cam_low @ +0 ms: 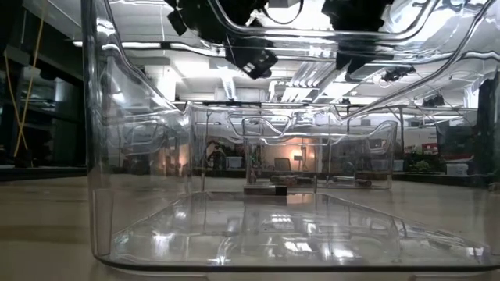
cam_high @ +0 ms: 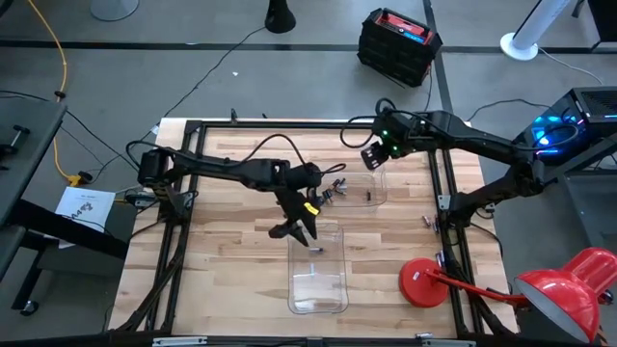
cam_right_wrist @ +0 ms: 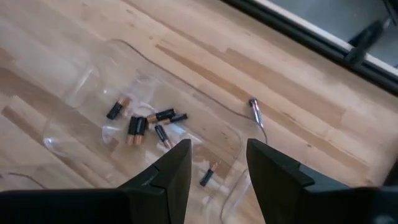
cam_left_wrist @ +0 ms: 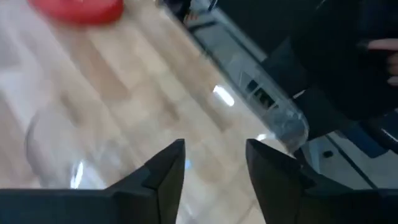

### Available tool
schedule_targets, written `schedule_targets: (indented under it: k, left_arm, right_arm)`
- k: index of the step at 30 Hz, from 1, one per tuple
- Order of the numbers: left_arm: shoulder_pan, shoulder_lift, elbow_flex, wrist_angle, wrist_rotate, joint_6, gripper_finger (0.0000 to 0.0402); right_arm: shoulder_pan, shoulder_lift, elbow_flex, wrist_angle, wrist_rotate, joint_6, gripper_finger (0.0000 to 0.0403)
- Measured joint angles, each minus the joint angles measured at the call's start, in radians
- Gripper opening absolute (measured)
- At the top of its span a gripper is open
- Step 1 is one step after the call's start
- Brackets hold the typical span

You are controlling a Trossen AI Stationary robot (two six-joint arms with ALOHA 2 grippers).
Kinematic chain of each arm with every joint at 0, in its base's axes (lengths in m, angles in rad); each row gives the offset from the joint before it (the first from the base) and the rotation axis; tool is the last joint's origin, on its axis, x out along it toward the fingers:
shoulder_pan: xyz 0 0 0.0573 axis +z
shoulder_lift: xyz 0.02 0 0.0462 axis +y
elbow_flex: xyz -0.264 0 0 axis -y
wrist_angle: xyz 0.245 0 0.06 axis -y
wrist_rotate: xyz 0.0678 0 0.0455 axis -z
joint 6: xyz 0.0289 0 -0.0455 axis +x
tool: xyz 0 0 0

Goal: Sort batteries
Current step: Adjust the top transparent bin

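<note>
Left tool, dark with a small yellow mark, hangs in the middle of the high view above the upper end of a long clear plastic tray that lies on the light wooden tabletop. In the left wrist view its two dark fingers stand apart with nothing between them, and only bare wood shows in the gap. One small dark battery lies inside this tray, just below the left tool in the high view.

Right tool is in the upper middle of the high view, at the upper edge of a second, smaller clear plastic tray. In the right wrist view its fingers are also apart and empty. A group of small dark cylindrical batteries with copper-coloured ends lies inside that tray, left of and above the fingers in that picture, and one more dark battery lies in the gap just between the fingertips. A thin silvery battery lies on the bare wood outside the tray, above the right finger.

A red round lamp base stands at the lower right of the high view, well apart from both trays.
</note>
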Motion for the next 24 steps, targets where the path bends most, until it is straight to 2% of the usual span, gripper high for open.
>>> schedule_targets:
  k: [4, 5, 10, 14, 17, 20, 24]
  left_arm:
    - [0.080, -0.045, 0.023, -0.237, -0.130, 0.052, 0.0170]
    - [0.113, -0.059, 0.018, -0.284, -0.136, 0.066, 0.0170]
    - [0.293, -0.158, -0.040, -0.323, -0.046, 0.047, 0.0159]
    - [0.433, -0.274, -0.097, -0.245, -0.048, -0.032, 0.0145]
    - [0.511, -0.366, -0.142, -0.171, -0.098, -0.066, 0.0133]
    - [0.581, -0.460, -0.208, -0.091, -0.130, -0.066, 0.0120]
    - [0.662, -0.594, -0.354, 0.094, -0.135, -0.156, 0.0101]
  right_arm:
    - [0.015, -0.003, -0.032, -0.126, -0.063, 0.074, 0.0149]
    - [0.026, -0.006, -0.059, -0.150, -0.079, 0.097, 0.0149]
    - [0.102, -0.019, -0.270, -0.154, -0.160, 0.254, 0.0149]
    - [0.145, -0.021, -0.420, -0.094, -0.143, 0.383, 0.0149]
    - [0.146, -0.024, -0.482, -0.016, -0.075, 0.445, 0.0139]
    - [0.115, -0.023, -0.530, 0.146, -0.025, 0.484, 0.0099]
    - [0.072, 0.000, -0.592, 0.422, -0.054, 0.466, 0.0021]
